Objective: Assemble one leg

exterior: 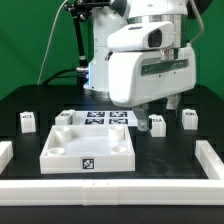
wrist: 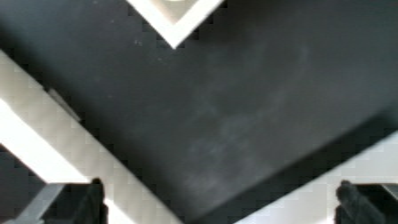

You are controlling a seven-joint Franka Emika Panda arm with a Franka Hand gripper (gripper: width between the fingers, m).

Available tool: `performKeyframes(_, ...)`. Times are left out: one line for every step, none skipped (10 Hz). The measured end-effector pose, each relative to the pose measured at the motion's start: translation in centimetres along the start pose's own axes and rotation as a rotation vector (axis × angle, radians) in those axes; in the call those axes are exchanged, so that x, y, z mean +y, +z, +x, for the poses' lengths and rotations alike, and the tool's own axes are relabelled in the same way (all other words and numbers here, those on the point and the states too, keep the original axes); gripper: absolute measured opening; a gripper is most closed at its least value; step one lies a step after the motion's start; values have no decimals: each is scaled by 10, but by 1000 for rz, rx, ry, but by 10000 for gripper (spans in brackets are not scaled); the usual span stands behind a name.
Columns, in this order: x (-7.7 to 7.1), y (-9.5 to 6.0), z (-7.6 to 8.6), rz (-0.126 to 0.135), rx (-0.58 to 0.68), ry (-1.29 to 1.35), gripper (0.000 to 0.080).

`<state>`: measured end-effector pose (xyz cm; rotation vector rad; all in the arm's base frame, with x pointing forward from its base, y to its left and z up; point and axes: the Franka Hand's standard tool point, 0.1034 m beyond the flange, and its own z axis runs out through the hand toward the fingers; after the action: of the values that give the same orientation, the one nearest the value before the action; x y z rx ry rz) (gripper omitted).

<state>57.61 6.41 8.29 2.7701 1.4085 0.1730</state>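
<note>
Several small white legs with marker tags stand on the black table in the exterior view: one (exterior: 157, 124) just right of the marker board, one (exterior: 188, 118) further right, one (exterior: 66, 116) behind the tray, and one (exterior: 27, 122) at the far left. My gripper (exterior: 152, 106) hangs near the front right corner of the rim, apart from the legs. In the wrist view the gripper (wrist: 217, 205) is open, with dark table and parts of the white bands between the two dark fingertips (wrist: 71, 205). No leg shows in that view.
The large white square tray-like piece (exterior: 88, 145) lies at the front left of centre. The marker board (exterior: 105, 118) lies behind it. A white rim (exterior: 110, 190) borders the table at the front and sides. White bands (wrist: 36, 120) cross the wrist view.
</note>
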Motion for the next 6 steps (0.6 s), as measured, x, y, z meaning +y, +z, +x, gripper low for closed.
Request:
performKeyframes(-5, 2, -6, 8, -10, -103, 650)
performKeyframes(-6, 3, -12, 27, -29, -206, 650)
performKeyframes(-6, 3, -21, 42, -46, -310, 650)
performKeyframes(-8, 3, -36, 51, -57, -319, 650)
performKeyframes(-8, 3, -37, 52, -58, -302, 650)
performKeyframes(-9, 4, -37, 53, -58, -303, 650)
